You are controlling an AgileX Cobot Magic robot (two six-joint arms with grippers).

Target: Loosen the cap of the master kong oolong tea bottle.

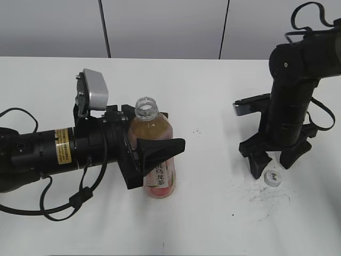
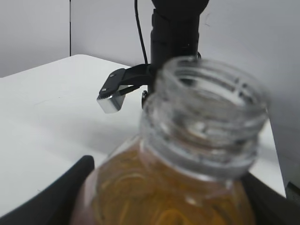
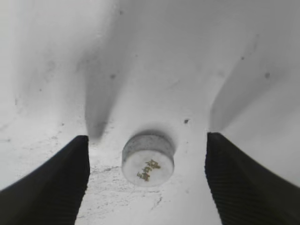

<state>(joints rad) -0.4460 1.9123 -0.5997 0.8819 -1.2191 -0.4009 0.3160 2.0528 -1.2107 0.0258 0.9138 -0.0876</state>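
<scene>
The master kong oolong tea bottle (image 1: pixel 155 154) stands upright on the white table with amber tea inside, a pink label and an open, capless neck (image 2: pixel 206 112). My left gripper (image 1: pixel 154 154) is shut on the bottle's body, a black finger on each side. The cap (image 1: pixel 272 177) is a small white round piece with a dark mark on top and lies on the table at the right. My right gripper (image 1: pixel 273 162) is open and points down over it, with the cap (image 3: pixel 148 159) lying free on the table between the two black fingers, touching neither.
The table (image 1: pixel 213 106) is white with dark scuff marks around the cap. A grey panelled wall (image 1: pixel 160 26) runs behind the table. My right arm's black body (image 2: pixel 176 42) stands beyond the bottle in the left wrist view.
</scene>
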